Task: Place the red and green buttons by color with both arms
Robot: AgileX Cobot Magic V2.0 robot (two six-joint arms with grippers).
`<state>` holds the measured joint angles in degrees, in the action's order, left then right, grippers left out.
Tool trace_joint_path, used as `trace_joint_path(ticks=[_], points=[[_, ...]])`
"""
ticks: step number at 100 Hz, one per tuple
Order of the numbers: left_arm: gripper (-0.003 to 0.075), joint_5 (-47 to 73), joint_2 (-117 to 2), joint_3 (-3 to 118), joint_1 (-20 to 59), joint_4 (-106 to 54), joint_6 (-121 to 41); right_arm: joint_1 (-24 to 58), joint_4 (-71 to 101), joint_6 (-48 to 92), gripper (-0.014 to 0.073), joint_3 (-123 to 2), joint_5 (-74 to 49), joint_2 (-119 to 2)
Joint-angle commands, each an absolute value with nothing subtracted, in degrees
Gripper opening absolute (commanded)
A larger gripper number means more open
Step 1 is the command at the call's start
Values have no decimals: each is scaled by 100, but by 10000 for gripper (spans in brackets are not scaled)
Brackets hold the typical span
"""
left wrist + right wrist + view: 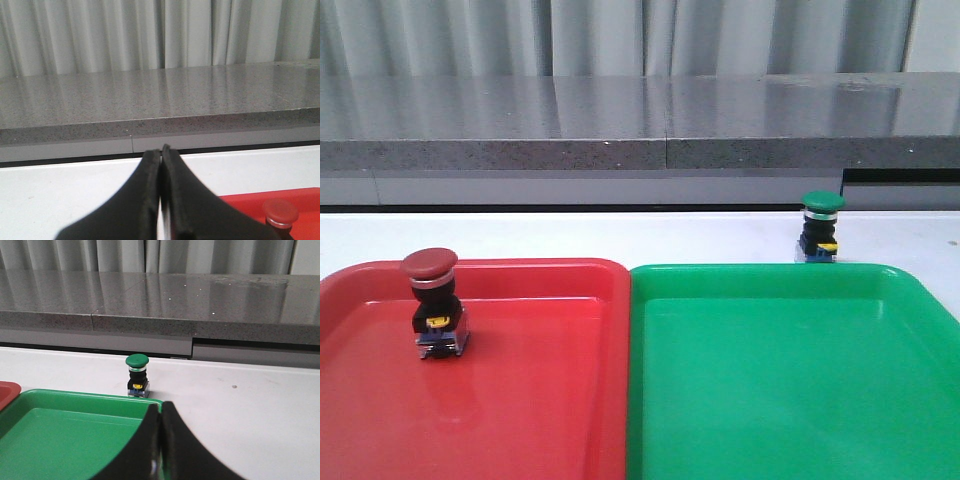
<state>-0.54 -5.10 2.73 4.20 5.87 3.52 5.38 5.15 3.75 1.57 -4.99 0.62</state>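
The red button (434, 304) stands upright inside the red tray (540, 400), near its far left. Its cap also shows in the left wrist view (280, 212). The green button (820, 228) stands upright on the white table just behind the green tray (790, 400), outside it. It also shows in the right wrist view (137, 375). My left gripper (161, 152) is shut and empty, over the white table beside the red tray. My right gripper (161, 407) is shut and empty, over the green tray's far right corner (75, 440), short of the green button. Neither arm shows in the front view.
The two trays sit side by side and fill the near part of the table. A white table strip (620, 235) lies behind them. A grey stone ledge (640, 125) runs along the back, with curtains behind it.
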Motion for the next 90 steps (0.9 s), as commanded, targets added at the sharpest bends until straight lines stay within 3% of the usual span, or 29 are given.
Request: trace_joint_path(ticks=[1,26,90], points=[[-19,-551,-294,219,395,525,372,515,469,391,-111,74,-52,164],[-19,-535,217,-243,395,556,413,515,469,391,-111,74,-52,164],[-19,-418,213,-245,395,652,413,514,469,391,-111,74,-47,164]])
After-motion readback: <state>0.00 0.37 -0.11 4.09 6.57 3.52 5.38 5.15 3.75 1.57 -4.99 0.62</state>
